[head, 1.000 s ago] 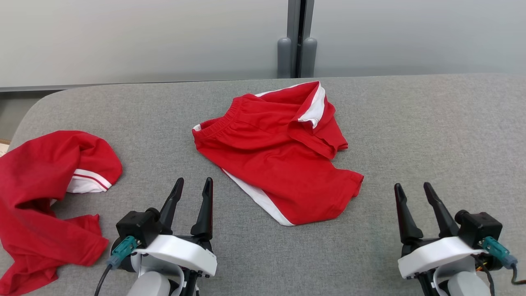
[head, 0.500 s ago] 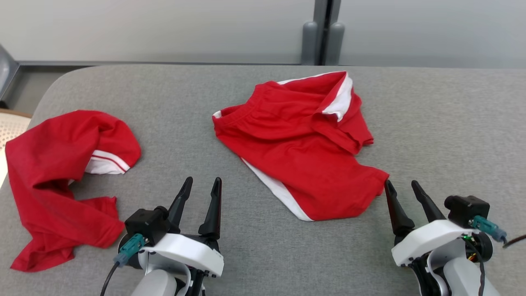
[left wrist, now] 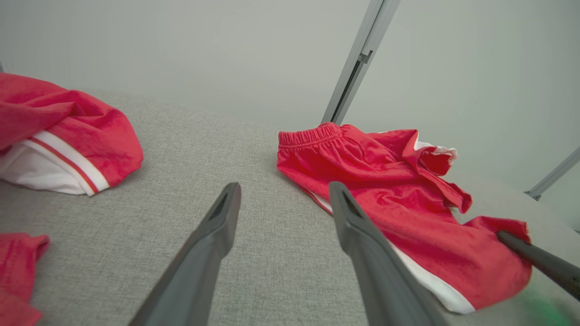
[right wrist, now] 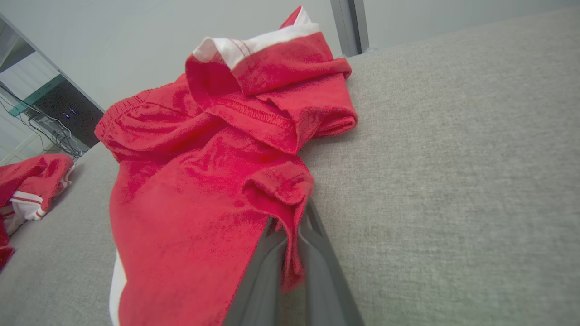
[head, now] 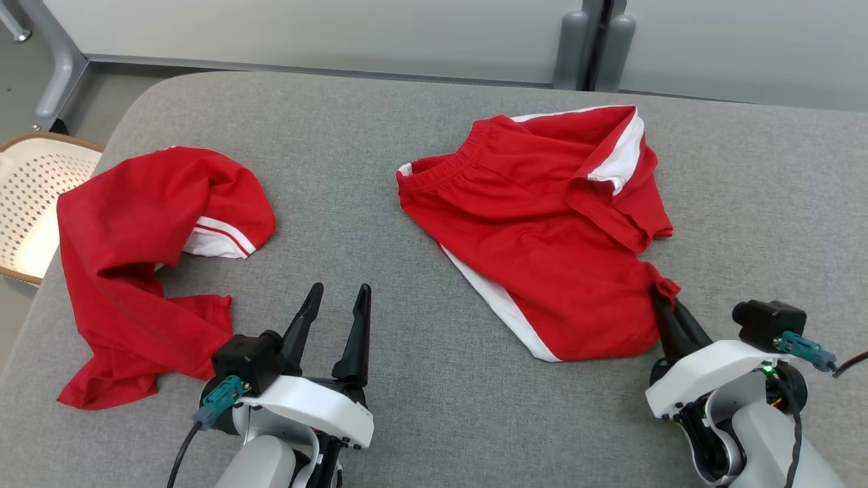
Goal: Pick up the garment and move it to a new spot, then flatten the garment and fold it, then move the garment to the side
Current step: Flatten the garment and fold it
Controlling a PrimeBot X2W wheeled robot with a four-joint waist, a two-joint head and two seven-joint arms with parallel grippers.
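Note:
The garment, a pair of red shorts (head: 542,224) with white side stripes, lies crumpled at the middle of the grey table (head: 407,407). My right gripper (head: 661,298) is at the near right corner of the shorts, shut on a bunched bit of the leg hem. In the right wrist view the red cloth (right wrist: 190,181) is pinched between the two fingers of that gripper (right wrist: 290,226). My left gripper (head: 339,293) stands open over bare table to the left of the shorts, holding nothing. The left wrist view shows the left gripper (left wrist: 283,190) with the shorts (left wrist: 385,181) ahead on the right.
A second red garment (head: 135,251) with a white striped cuff lies rumpled at the table's left edge. A white perforated basket (head: 27,183) stands below that edge. Two grey posts (head: 590,41) rise behind the table's far edge.
The head camera has turned, shifting the whole picture to the right. My right gripper has moved forward to the shorts' near right corner and closed on the hem. The left gripper stays open.

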